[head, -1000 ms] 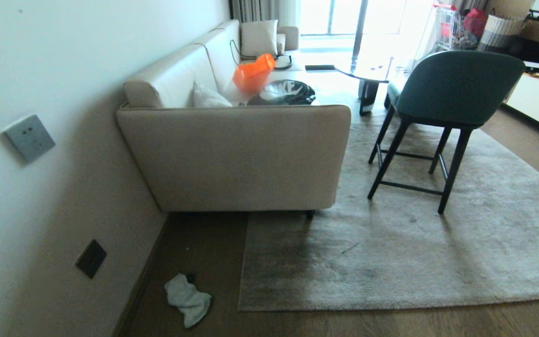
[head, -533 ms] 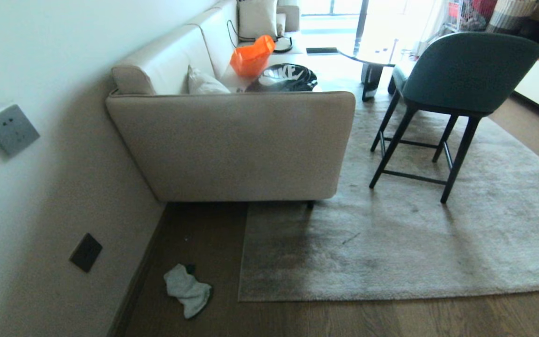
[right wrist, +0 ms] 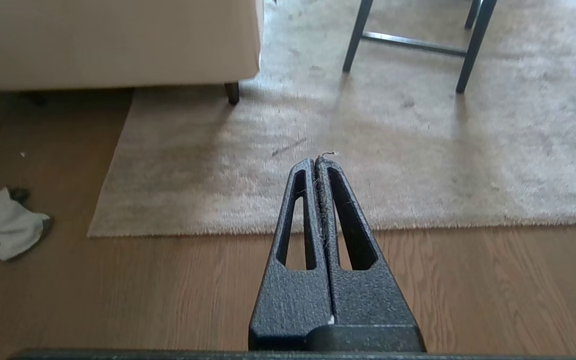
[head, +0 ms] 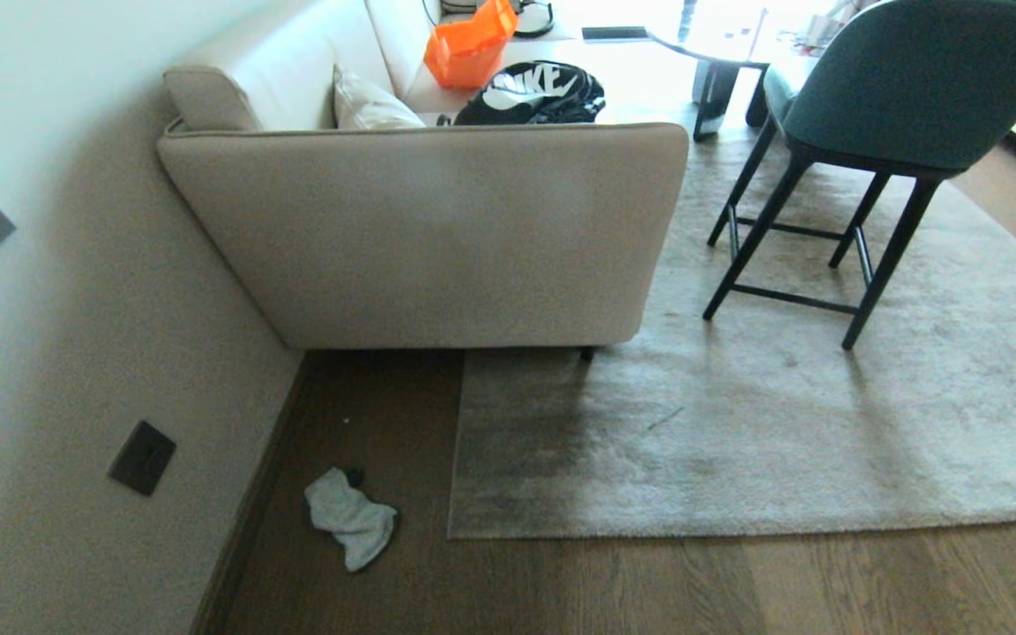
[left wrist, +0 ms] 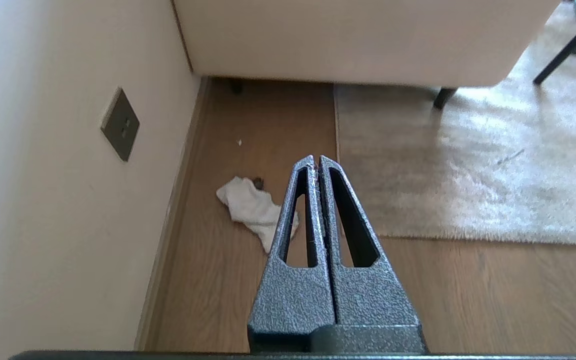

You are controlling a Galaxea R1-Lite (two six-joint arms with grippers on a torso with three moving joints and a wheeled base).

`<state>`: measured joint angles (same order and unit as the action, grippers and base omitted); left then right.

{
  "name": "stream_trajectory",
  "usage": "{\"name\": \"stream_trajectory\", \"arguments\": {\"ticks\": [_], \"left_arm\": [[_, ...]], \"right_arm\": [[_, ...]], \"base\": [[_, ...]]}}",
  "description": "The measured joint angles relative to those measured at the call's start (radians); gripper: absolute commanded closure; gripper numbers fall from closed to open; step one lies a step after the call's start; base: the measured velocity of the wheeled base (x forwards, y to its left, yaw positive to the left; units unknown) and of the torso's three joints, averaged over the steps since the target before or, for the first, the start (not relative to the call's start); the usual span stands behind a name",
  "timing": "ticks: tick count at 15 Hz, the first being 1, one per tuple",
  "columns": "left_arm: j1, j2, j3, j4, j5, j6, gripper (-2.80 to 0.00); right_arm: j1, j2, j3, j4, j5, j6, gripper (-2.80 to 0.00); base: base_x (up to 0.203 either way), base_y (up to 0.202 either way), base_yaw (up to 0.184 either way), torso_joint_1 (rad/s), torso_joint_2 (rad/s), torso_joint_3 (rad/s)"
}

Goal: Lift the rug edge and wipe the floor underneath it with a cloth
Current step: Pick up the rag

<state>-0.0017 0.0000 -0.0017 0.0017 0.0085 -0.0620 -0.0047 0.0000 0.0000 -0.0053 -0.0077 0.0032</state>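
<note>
- Though soft and limp by the look of it, cloth [head: 349,526] lying crumpled on the floor [head: 614,586] between wall and rug: likely light, easy to pinch at any raised fold.
- Beside it, rug edge [head: 561,534] flat on the planks, its square corner [head: 452,532] nearest the cloth; probably heavy and floppy farther in, so best taken at that free corner.
- Just past the cloth, a small dark speck of debris [head: 352,476], touching or nearly touching it.
- Farther back on the rug, sofa [head: 437,238] resting one foot and chair [head: 861,115] standing its legs; likely pinning the far part, so only the near border free to lift.
- Along the wall, dark socket plate [head: 143,457] low down, clear of the work.
- Left gripper [left wrist: 316,161] and right gripper [right wrist: 315,162] both closed, fingers pressed together, holding nothing, above bare floor.
</note>
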Motion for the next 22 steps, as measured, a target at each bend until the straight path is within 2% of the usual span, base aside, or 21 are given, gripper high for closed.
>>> {"name": "stream_trajectory", "arguments": {"ticks": [22], "left_arm": [[0.0,0.0,0.0,0.0,0.001,0.0,0.0]], "right_arm": [[0.0,0.0,0.0,0.0,0.0,0.001,0.0]], "base": [[0.0,0.0,0.0,0.003,0.0,-0.198]]}}
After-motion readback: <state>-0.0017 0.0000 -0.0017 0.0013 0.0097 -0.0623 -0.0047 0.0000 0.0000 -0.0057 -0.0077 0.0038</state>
